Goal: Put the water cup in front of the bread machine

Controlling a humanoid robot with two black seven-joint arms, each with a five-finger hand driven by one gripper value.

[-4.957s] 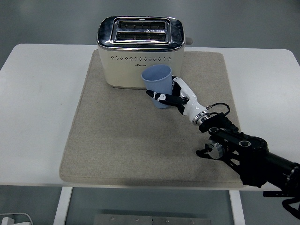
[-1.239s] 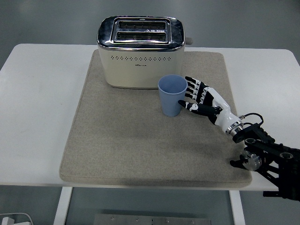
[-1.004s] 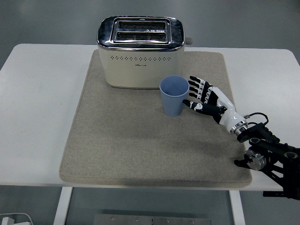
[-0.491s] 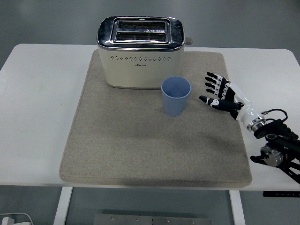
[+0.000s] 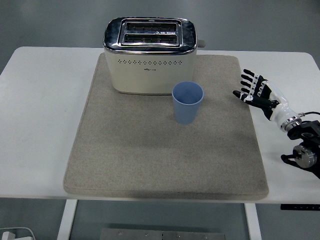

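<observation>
The white worktop (image 5: pixel 45 115) carried a beige mat (image 5: pixel 130 155) spread flat across its middle. The mat reached nearly to the worktop's near edge.

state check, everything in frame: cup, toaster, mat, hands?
water cup: upright, empty, on the mat, free of any grasp
bread machine: upright, both slots empty
mat: flat on the table
right hand: open, fingers spread, over the table right of the mat
left hand: out of view
</observation>
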